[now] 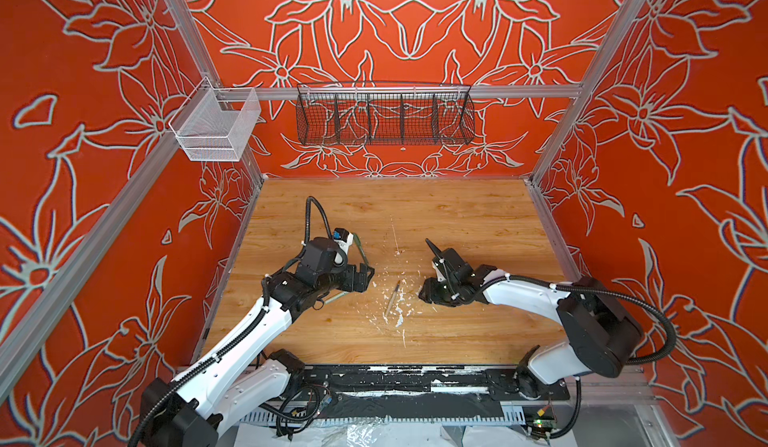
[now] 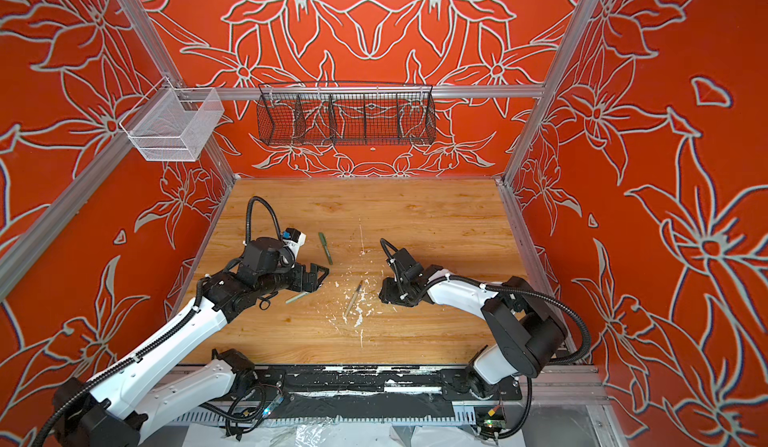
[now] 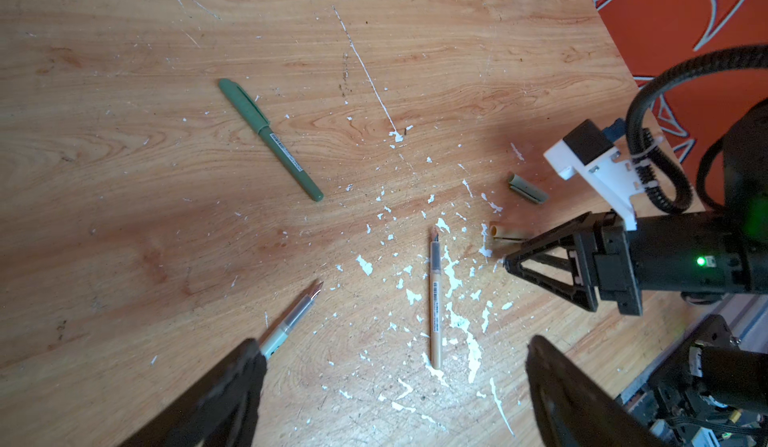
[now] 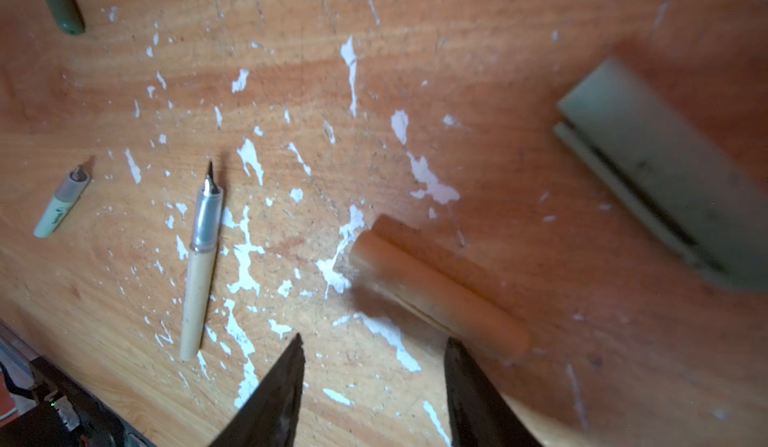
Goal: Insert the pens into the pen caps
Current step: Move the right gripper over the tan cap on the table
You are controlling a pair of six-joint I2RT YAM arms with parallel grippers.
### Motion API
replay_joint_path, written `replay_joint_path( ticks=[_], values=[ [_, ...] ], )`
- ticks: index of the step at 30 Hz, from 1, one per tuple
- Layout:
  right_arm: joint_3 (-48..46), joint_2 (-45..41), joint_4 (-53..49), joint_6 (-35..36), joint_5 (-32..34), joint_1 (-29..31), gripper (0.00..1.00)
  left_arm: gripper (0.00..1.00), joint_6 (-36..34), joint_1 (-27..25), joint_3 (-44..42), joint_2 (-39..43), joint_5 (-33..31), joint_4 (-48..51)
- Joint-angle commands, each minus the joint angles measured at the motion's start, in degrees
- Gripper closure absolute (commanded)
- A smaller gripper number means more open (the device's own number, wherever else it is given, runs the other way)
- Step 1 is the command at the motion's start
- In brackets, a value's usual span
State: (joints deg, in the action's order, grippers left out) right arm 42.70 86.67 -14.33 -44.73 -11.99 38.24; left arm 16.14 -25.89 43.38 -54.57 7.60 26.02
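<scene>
Pale green pen (image 3: 291, 320) partly behind left fingers (image 3: 224, 391)

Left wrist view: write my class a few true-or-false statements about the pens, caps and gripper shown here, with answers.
1. The dark green pen has its cap on. True.
2. The tan pen is capped. False: its tip is bare, and the tan cap lies apart from it.
3. The left gripper grips the pale green pen. False: the gripper is open and the pen lies on the table.
4. The pale green cap lies on the table near the tan cap. True.
</scene>
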Motion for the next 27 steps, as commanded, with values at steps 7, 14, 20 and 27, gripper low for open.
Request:
replay_joint_path(
  ticks=[7, 14, 20, 27],
  values=[
    [7.9, 7.4, -3.3, 6.8, 2.6, -1.9, 0.44, 0.03, -0.1, -0.3, -0.6, 1.8, -1.9, 0.5],
    [18.5, 12.4, -15.5, 14.0, 11.0, 1.1, 0.48, 0.03, 1.5, -0.3, -2.3, 3.1, -3.0, -0.9],
    [27.2, 16.4, -30.5, 15.7, 21.7, 5.4, 0.52, 0.03, 2.1, -0.3, -2.6, 4.9, -3.9, -0.5],
    [33.0, 19.7, -38.3, 11.1, 27.4, 9.7, 0.58, 0.03, 1.5, -0.3, -2.3, 3.9, -2.3, 0.2]
  ],
)
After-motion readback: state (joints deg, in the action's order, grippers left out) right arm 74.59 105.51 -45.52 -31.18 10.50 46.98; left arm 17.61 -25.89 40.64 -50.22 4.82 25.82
